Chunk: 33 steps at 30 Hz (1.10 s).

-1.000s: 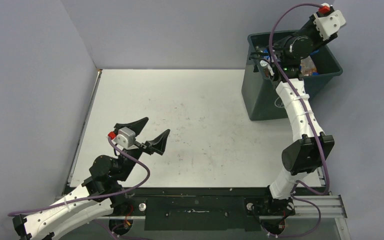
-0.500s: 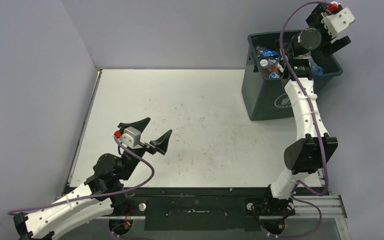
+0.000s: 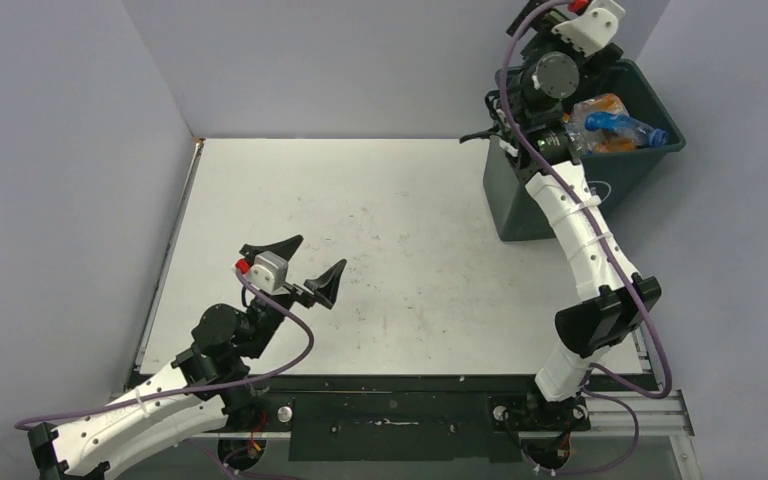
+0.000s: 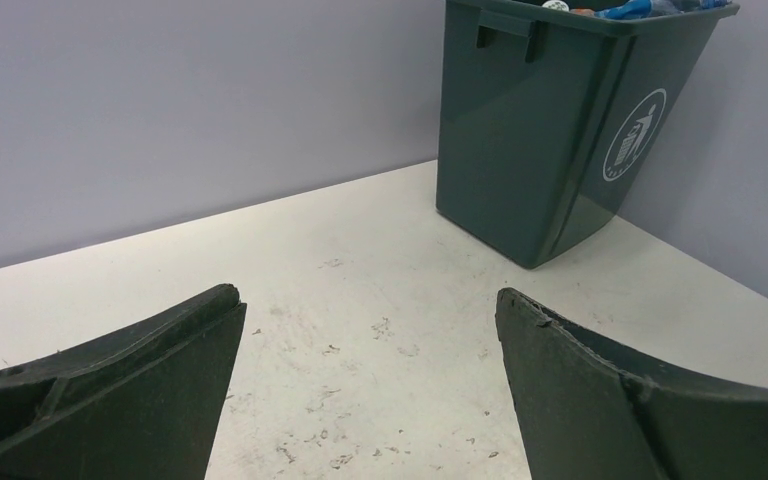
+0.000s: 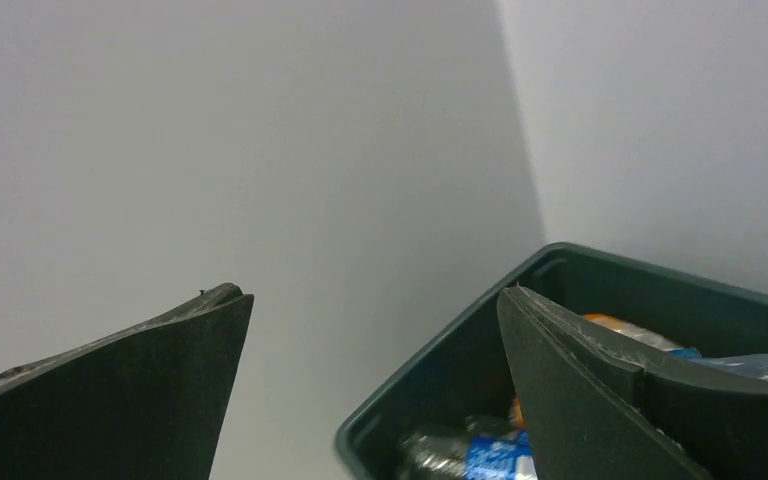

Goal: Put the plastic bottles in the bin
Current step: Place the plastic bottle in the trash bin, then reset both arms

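The white, scuffed table (image 3: 410, 250) spreads ahead of and beneath the left jaws; its bare surface fills the gap between them in the left wrist view.

The bin (image 4: 520, 130) stands upright on the table's far right corner, well ahead of the left jaws and off to the side of the right-hand finger, with its white litter symbol (image 4: 635, 135) on the face turned toward them. Seen from the right wrist, the bin (image 5: 430, 370) lies below and beyond the right jaws. Its near rim shows low in the gap and its inside runs on behind the right-hand finger.

The right arm (image 3: 580, 230) reaches up from its base to stand over the bin's (image 3: 516, 200) near-left edge. The left arm (image 3: 140, 415) lies along the near left of the table.

The left gripper (image 4: 367, 300) hangs well above the table with its jaws spread wide and nothing between them. The same wide spread shows from above (image 3: 320, 250). The right gripper (image 5: 370, 295) is also spread wide and carries nothing, with only wall showing through most of its gap.

The plastic bottles (image 3: 610, 125) lie heaped inside the bin, orange, clear and blue-labelled. One blue-labelled bottle (image 5: 490, 455) sits just below the right jaws' gap. A few bottle tops (image 4: 650, 8) peek over the rim far ahead of the left jaws.
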Motion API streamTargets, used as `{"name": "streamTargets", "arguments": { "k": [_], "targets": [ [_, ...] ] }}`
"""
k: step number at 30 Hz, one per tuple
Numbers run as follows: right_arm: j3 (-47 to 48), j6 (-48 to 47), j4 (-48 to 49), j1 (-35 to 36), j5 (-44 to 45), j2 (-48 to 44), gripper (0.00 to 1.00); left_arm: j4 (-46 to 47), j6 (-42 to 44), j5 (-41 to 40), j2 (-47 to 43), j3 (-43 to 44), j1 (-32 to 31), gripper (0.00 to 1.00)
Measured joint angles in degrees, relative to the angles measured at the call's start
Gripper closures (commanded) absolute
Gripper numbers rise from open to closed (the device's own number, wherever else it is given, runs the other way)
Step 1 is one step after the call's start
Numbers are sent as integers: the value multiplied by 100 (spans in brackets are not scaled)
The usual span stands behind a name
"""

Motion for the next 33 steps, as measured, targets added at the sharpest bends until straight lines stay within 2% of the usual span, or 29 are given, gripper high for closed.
{"name": "streamTargets", "arguments": {
  "k": [5,7,10,13,18,26,30,33],
  "targets": [
    [-157,175,-417,719,-743,-249,0,-31,-2,-101,-7,0,4,4],
    [-273,256,-605,944,-1137,-400,4,-52,0,-162,-9,0,4,4],
    [-660,332,-798,1255,-1711,-723,6,-94,2,-225,-9,0,4,4],
    [-1377,452,-903,1587,-2138,-1161,10,-122,35,-256,-9,0,4,4],
    [-3056,1246,-1038,1847,-2640,-1974,10,-146,105,-437,0,0,2,4],
    [-5858,3102,-1399,2240,-2297,-3425,10,503,389,-2111,302,-175,-101,4],
    [-6074,3451,-1965,2251,-2011,-3783,10,319,109,-2511,894,-87,142,4],
    [-6076,3569,-2433,2251,-1628,-3775,10,-575,-750,-2203,1480,308,1032,4]
  ]
}}
